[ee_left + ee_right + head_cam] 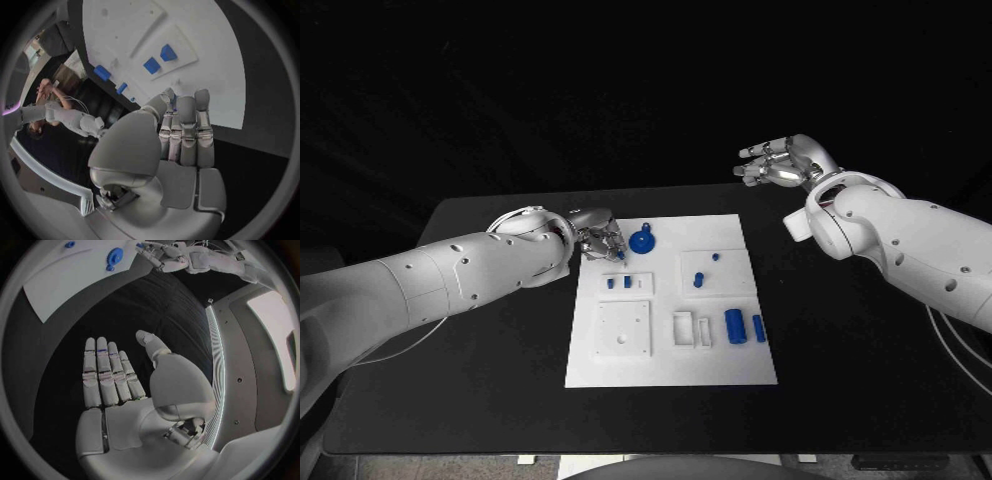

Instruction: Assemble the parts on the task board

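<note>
White rectangular task board [669, 360] lying flat in the middle of the black table [473, 400], long side running away from the robot. On it, small blue plastic parts: a round blue disc with a tab [642, 241] near the far left corner, two small blue squares [620, 283] side by side on a raised white block at the left, two tiny blue pegs [708, 264] on a raised white square towards the right, and two blue cylinders [734, 323] lying on their sides just beside a white open frame at the right edge. A plain raised white square plate [623, 329] nearer the robot, left of that frame.

Left hand [599, 240] low over the far left edge of the board, just beside the round disc and above the block with the two squares. Fingers [186, 131] close together and stretched towards the board in the left wrist view; something small and blue at the fingertips in the head view, but cannot tell whether gripped or merely touched.

Right hand [783, 163] raised well apart from the board, beyond the table's far right corner, fingers [106, 375] straight, thumb apart, palm bare, holding nothing.
</note>
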Available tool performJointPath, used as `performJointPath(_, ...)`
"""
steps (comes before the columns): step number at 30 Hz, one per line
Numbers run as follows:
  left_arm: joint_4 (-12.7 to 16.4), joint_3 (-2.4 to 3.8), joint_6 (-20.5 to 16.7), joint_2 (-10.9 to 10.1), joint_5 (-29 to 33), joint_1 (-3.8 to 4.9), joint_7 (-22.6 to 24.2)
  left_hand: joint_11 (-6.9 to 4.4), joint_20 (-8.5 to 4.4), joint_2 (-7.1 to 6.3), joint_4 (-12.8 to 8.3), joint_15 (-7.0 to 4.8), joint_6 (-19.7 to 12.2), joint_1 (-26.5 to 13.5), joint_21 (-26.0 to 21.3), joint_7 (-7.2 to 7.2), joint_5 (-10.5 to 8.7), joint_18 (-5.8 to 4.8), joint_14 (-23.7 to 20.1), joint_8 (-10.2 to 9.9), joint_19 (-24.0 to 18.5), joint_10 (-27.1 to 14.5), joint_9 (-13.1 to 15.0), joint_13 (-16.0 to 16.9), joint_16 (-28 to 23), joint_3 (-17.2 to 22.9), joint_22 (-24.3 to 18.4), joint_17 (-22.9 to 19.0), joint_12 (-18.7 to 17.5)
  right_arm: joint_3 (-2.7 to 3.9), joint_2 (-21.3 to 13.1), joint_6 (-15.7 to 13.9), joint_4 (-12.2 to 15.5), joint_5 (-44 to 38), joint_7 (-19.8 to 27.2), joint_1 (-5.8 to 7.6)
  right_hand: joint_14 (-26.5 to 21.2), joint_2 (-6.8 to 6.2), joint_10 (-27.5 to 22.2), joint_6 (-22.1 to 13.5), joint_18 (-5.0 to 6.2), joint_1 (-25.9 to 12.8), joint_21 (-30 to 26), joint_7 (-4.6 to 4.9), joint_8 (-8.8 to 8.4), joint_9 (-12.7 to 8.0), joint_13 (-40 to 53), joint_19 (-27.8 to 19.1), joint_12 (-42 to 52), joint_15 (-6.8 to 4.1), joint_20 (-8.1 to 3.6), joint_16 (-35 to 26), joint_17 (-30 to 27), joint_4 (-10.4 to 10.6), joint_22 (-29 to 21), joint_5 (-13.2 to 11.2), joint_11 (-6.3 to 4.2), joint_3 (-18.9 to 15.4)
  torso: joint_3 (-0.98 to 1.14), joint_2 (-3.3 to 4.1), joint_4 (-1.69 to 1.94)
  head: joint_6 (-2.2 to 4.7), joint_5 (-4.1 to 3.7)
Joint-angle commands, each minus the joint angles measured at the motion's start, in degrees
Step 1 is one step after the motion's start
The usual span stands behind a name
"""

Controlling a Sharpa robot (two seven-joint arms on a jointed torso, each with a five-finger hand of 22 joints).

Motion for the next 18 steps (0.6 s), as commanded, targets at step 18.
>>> performJointPath(18,-0.96,-0.18,1.87,0.92,-0.64,-0.52,0.32,0.04,-0.01,0.07,0.09,-0.1,0.19,-0.11,-0.38,-0.07,-0.25,0.64,0.34,0.0,0.51,0.01,0.04,0.07,-0.29,-0.18,1.11,0.11,-0.21,0.04,0.14,0.62,0.02,-0.1,0.47,0.01,-0.43,-0.43,-0.29,0.17,0.2,-0.35,-0.18,-0.12,-0.24,-0.07,-0.06,-0.42,0.03,-0.12,0.11,-0.2,-0.08,0.02,-0.07,0.23,0.03,0.19,0.01,0.0,-0.01,-0.08,0.17)
